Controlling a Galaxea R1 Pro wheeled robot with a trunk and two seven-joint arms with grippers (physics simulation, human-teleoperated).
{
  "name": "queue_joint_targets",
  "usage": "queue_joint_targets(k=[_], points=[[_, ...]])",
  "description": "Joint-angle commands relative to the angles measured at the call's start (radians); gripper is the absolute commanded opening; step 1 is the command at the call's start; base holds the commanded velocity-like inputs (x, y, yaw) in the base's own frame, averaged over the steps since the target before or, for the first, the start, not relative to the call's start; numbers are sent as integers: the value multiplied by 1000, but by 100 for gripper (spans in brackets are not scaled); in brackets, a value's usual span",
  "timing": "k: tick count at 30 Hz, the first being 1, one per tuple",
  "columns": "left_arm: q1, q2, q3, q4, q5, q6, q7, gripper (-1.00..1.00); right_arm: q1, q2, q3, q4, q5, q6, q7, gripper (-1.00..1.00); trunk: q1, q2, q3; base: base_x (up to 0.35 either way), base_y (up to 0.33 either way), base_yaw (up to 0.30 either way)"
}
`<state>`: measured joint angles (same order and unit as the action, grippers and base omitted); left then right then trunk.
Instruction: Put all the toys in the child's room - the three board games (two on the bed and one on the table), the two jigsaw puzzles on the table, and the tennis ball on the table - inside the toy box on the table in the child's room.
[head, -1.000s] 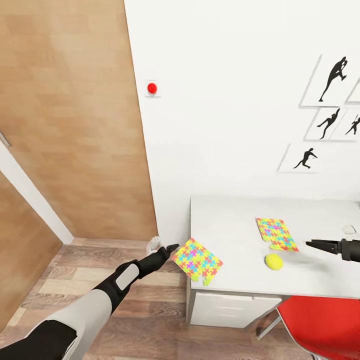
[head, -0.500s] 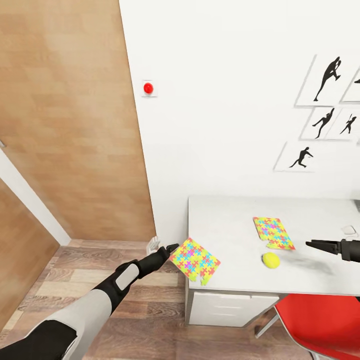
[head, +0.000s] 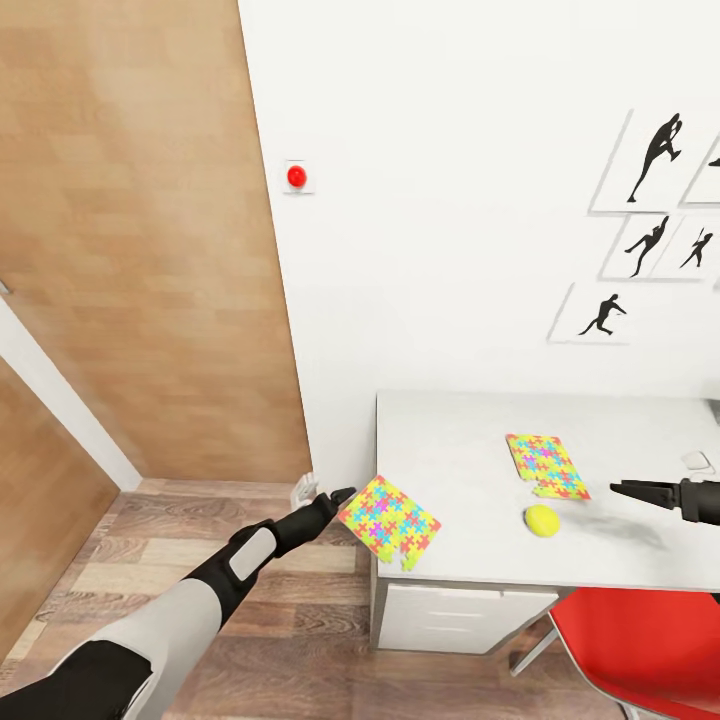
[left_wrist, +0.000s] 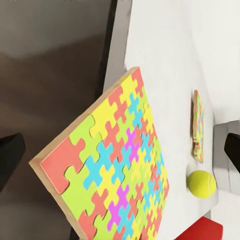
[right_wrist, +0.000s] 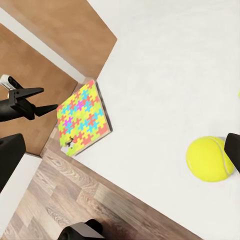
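Pale grey bench (head: 470, 450) carries two jigsaw puzzles. The left end effector (head: 345, 496), fingers spread apart, hovers just beside the corner puzzle (head: 390, 520), which overhangs the bench edge. The right end effector (head: 625, 489), its spread hard to tell, hangs near the tennis ball (head: 542, 520), with the second puzzle (head: 546, 465) just beyond.

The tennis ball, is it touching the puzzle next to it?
Apart. In the head view, bare table shows between the tennis ball and the jigsaw puzzle.
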<state>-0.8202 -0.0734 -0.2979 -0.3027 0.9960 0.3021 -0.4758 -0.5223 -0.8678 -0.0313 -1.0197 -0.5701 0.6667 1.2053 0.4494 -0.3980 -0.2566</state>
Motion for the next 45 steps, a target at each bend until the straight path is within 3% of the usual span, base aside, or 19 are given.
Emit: queue_joint_targets(k=[1,17,29,45], points=[[-1,1,-3,1,9,4,-1,100,-1,0,1,0,-5,7,0,100,1,-2,-2,0,0,0],[5,15,0,1,12,-18,-1,100,-1,3,1,1,-5,7,0,100,1,-2,-2,0,0,0],[11,32,41,1,13,-28,7,100,-1,4,1,0,-5,7,0,100,1,-2,-2,0,0,0],[12,33,82,19,14,-32,116,100,-1,3,1,0,-5,8,0,100,1,-2,-2,0,0,0]])
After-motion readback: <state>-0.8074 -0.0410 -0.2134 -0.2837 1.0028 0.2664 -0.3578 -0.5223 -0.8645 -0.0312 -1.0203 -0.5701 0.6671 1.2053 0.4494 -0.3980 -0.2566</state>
